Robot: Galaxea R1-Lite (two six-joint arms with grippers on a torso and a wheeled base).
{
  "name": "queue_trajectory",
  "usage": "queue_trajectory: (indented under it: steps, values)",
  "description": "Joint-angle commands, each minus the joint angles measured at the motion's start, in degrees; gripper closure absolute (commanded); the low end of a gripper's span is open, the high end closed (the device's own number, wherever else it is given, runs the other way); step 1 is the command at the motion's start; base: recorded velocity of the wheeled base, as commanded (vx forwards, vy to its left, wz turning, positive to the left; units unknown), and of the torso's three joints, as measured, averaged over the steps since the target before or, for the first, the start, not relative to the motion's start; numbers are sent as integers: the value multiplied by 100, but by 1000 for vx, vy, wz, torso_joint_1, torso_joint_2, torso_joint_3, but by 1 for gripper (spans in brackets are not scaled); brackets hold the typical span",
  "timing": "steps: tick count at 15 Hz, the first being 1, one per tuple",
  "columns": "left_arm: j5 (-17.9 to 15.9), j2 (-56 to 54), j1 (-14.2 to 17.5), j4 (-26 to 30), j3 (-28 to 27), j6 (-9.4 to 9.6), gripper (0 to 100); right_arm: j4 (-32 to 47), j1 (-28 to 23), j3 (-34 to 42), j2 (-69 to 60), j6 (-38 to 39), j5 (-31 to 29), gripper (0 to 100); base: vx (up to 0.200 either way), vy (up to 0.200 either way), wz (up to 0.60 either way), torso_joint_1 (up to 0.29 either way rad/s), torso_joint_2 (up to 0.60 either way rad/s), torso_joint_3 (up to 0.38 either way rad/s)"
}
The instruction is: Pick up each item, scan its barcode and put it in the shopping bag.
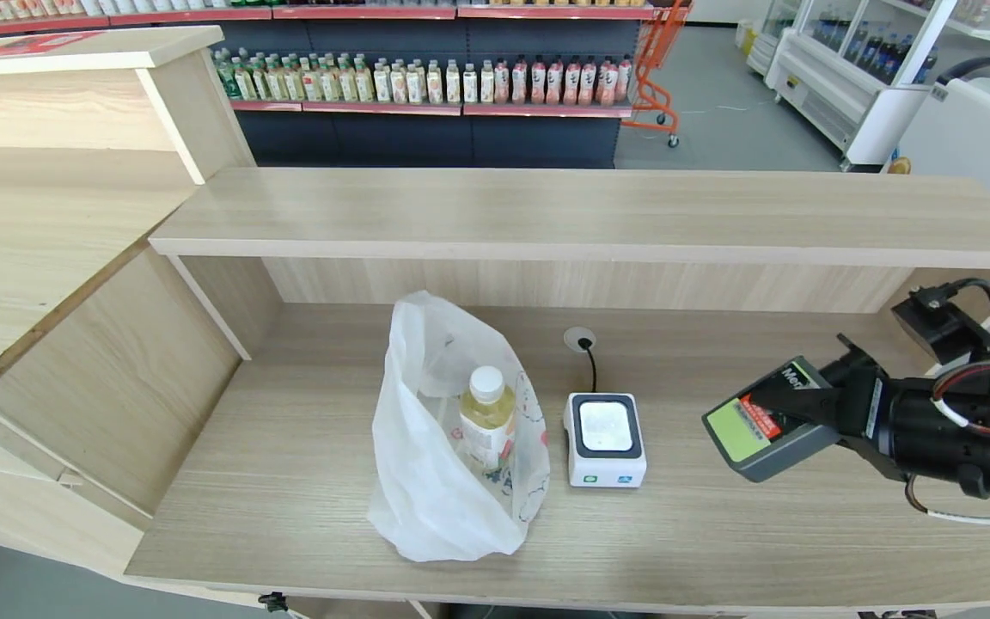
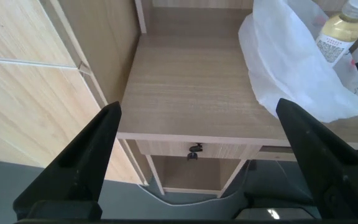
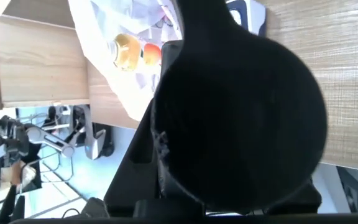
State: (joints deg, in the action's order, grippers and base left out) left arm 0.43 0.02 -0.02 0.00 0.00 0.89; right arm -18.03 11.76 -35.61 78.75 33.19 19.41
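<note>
Setting is a shop: drink shelves [image 1: 426,82] along the back and a light wooden counter [image 1: 718,542] up front.

Head view: the scanner [image 1: 604,440] sits about mid-counter, with its cable running to a grommet [image 1: 579,338] just behind it. The white shopping bag [image 1: 448,447] stands just beside the scanner, on the robot's left of it. There's a yellowish bottle [image 1: 487,417] with a white cap upright inside. On the scanner's other side, well apart from it, the right gripper [image 1: 796,402] is clamped on a grey box [image 1: 757,438] with a green and red label. The box is tilted, label side up.

Left wrist view: the left gripper [image 2: 197,155] has its fingers [image 2: 82,168] spread wide with nothing between them. It's out past the counter's front edge, on the far side of the bag from the scanner. You can see the bag and bottle from here, plus a sliver of the scanner behind them.

Right wrist view: a dark bulk [image 3: 241,112] sits right up close and I can't make out what it is. Past it there's the bag with the bottle showing through, and a corner of the scanner next to it.
</note>
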Motion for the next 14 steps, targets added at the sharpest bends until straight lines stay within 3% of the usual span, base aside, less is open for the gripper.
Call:
queue_trajectory:
  steps: [1, 3, 7, 11, 14]
  values:
    - [1, -2, 2, 0, 0, -1, 0, -8, 10, -7, 228, -6, 2, 100, 200, 0, 0, 2, 2, 2]
    - [1, -2, 2, 0, 0, -1, 0, -8, 54, -7, 255, -6, -7, 100, 200, 0, 0, -5, 3, -2]
    - [10, -2, -6, 0, 0, -10, 0, -139, 335, -16, 729, -287, -517, 100, 0, 0, 0, 0, 0, 0]
    - [10, -2, -6, 0, 0, -19, 0, -570, 871, -34, 1301, -604, -631, 100, 0, 0, 0, 0, 0, 0]
    - [10, -2, -6, 0, 0, -10, 0, -1256, 1100, -16, 1916, -911, -807, 100, 0, 0, 0, 0, 0, 0]
